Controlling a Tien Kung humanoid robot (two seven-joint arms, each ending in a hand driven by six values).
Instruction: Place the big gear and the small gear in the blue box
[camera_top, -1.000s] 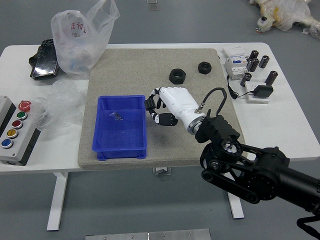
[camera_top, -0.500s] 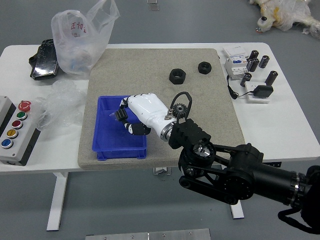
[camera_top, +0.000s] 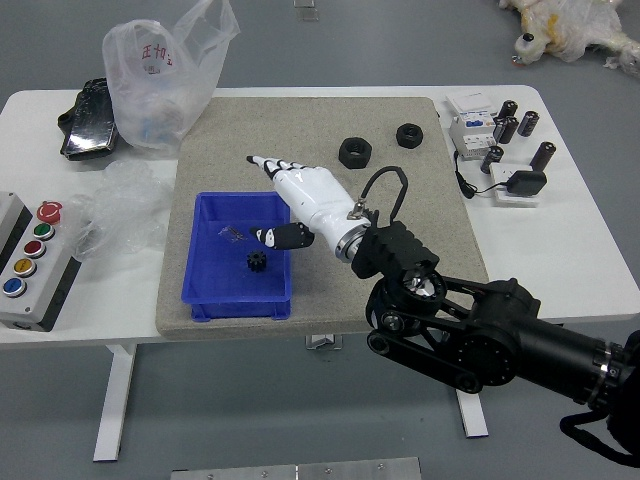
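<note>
My right hand (camera_top: 264, 200) has its fingers spread with nothing in them, over the top right part of the blue box (camera_top: 202, 308). A small black gear (camera_top: 257, 261) lies on the box floor, just below the thumb in the picture. Beside it in the box is a small greyish item (camera_top: 232, 233), too small to make out. Outside the box, toward the back of the mat, lie two black ring-shaped pieces, a larger one (camera_top: 355, 153) and a smaller one (camera_top: 410, 136). My left arm does not show.
A grey mat (camera_top: 330, 300) covers the middle of the table. Plastic bags (camera_top: 165, 75) and a black packet (camera_top: 90, 120) lie at the back left. A button panel (camera_top: 38, 265) stands at the left edge. White boxes (camera_top: 473, 135) and black cylinders (camera_top: 543, 156) stand at the back right.
My right hand moved left over the box with the black gear, then opened and let it go. The gear now lies inside, and the box has shifted very slightly left.
</note>
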